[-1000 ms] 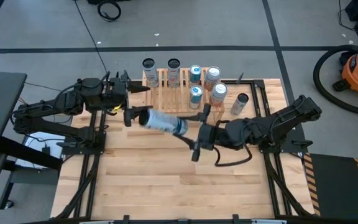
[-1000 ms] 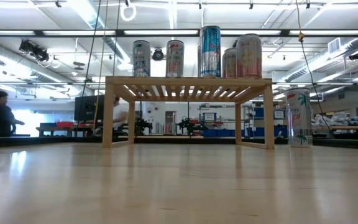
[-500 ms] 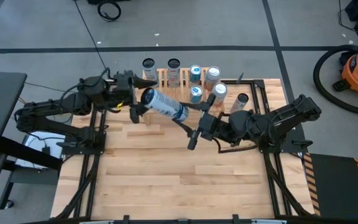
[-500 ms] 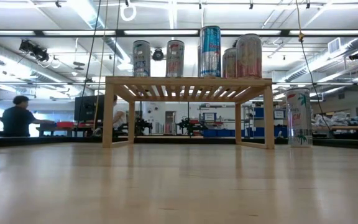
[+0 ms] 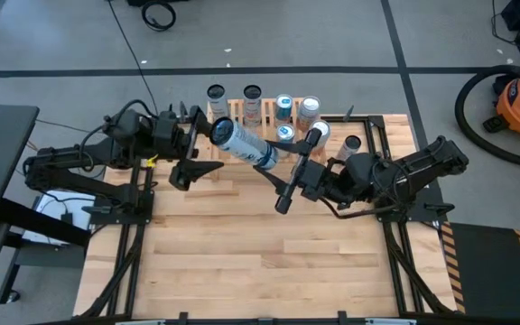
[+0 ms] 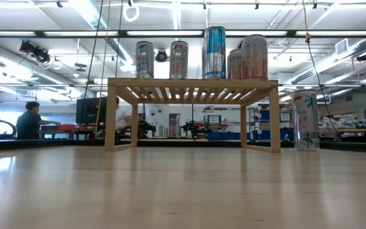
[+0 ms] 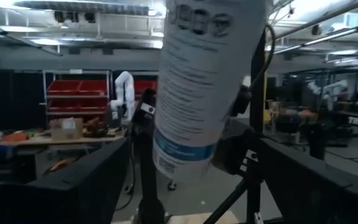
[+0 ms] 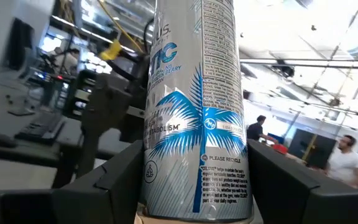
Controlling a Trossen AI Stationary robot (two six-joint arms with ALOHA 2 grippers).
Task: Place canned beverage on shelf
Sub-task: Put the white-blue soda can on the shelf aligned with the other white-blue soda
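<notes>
- Looking straight down: carrying the can [image 5: 242, 144] tilted in the air over the front left part of the shelf [image 5: 239, 116], base end clamped in the narrow jaws of the right gripper [image 5: 273, 165]. Standing just off the can's top end, the left gripper [image 5: 199, 149], jaws spread wide and apparently gripping nothing. Already filling much of the slatted top: six other cans [image 5: 283, 106], plus a lone can [image 5: 350, 144] on the table [image 5: 242, 253] beside the shelf's right end.
- Looking level across the table: showing neither gripper nor the carried can, only the shelf [image 6: 192, 83] with its row of cans [image 6: 214, 52] on top and the lone can [image 6: 305, 119] standing beside its right leg.
- Looking past the left wrist: filling the middle of the view, the can [image 7: 204, 87], with the dark fingers [image 7: 86, 186] set well out to either side.
- Looking past the right wrist: gripping the can [image 8: 194, 124] low between the fingers [image 8: 98, 186], palm-tree label facing the lens.
- Judging the step: mid-carry, placement not yet made. Calling next for closing the left gripper on the can, then letting go with the right.
</notes>
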